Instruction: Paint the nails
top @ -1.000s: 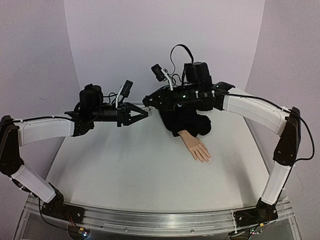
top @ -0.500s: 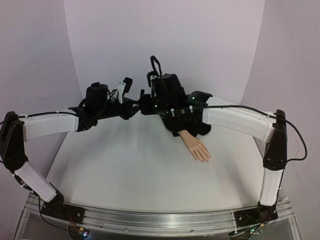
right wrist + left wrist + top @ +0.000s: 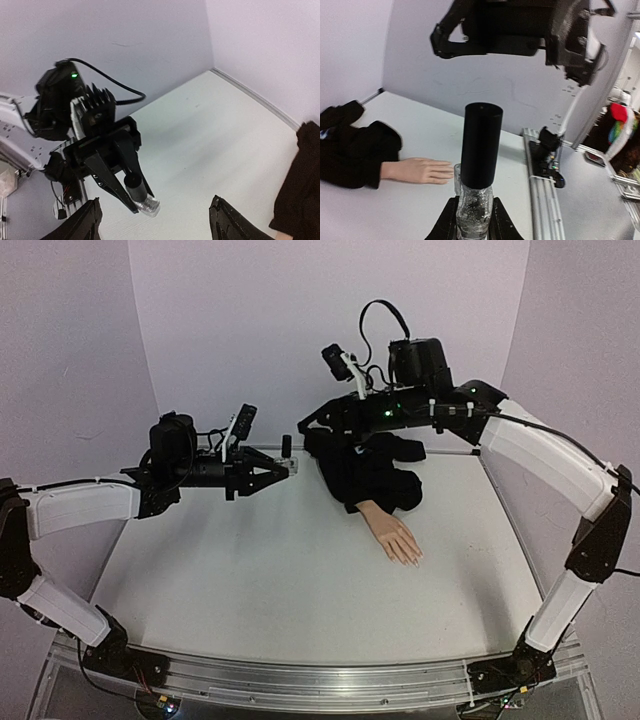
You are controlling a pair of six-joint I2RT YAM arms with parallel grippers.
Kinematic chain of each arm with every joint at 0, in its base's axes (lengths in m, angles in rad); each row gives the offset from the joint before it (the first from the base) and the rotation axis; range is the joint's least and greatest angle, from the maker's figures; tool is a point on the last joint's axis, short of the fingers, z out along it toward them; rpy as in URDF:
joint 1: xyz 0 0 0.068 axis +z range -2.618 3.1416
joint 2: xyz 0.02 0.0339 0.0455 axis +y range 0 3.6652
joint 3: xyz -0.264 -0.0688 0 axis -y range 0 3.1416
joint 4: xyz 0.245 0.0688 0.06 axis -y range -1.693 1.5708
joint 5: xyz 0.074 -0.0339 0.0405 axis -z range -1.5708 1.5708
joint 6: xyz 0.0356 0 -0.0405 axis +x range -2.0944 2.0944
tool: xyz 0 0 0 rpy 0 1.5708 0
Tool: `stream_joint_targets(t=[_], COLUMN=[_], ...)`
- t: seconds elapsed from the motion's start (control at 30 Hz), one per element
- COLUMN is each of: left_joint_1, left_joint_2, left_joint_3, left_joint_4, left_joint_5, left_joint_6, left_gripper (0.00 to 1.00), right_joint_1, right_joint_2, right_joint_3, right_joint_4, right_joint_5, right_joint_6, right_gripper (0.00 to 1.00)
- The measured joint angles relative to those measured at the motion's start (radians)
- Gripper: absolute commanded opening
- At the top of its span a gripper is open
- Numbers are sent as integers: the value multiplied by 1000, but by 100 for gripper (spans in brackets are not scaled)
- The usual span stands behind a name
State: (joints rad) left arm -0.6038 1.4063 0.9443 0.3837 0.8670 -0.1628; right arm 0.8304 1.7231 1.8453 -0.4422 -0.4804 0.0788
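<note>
At the left, the left tool (image 3: 283,469) is clenched on the clear body of a small bottle (image 3: 474,211), holding it above the table (image 3: 250,570) with its dark cap (image 3: 481,145) pointing up. The cap stands free above the fingers and is bare on all sides.

Just right of it and slightly higher, the right tool (image 3: 306,426) is spread wide with nothing in it. It is near the cap but does not touch it.

Further right, under the right tool's wrist, a black sleeve (image 3: 372,478) lies crumpled on the table. A peach mannequin hand (image 3: 395,537) reaches out of it, lying flat with the palm down.

The nails (image 3: 412,559) tip its fingers. They are well below both tools, on the side toward the arm bases, and well apart from the bottle.

The nails look tiny, hard and glossy. They are to be brushed, not gripped. The mannequin hand is probably light and may slide if pushed.

The bottle looks small, light and slick, and is likely glass. The cap's straight sides look like the best place to take hold. A square, firm pinch there should keep it from slipping as it twists.
</note>
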Motion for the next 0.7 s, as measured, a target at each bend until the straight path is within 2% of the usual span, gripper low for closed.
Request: stream_joint_targets(t=[0.13, 0.3, 0.37, 0.47, 0.67, 0.7], left_joint_1=[-9, -15, -17, -19, -19, -20], left_joint_2=[0, 1, 2, 7, 16, 16], left_joint_3=[-3, -3, -2, -1, 2, 3], left_joint_4=[87, 143, 153, 167, 187, 186], left_joint_5=[176, 286, 313, 339, 360, 364], left_joint_6=[-69, -120, -131, -147, -170, -183], left_gripper=[0, 0, 0, 0, 0, 0], right_joint_1=[-18, -5, -5, -5, -6, -6], right_joint_2=[7, 85, 117, 157, 178, 178], right_joint_3=[27, 97, 120, 145, 147, 147], right_joint_4=[-1, -3, -4, -6, -5, -1], right_joint_5=[-277, -492, -542, -595, -632, -629], right_joint_6=[-60, -74, -66, -49, -38, -42], right_gripper=[57, 42, 34, 30, 2, 0])
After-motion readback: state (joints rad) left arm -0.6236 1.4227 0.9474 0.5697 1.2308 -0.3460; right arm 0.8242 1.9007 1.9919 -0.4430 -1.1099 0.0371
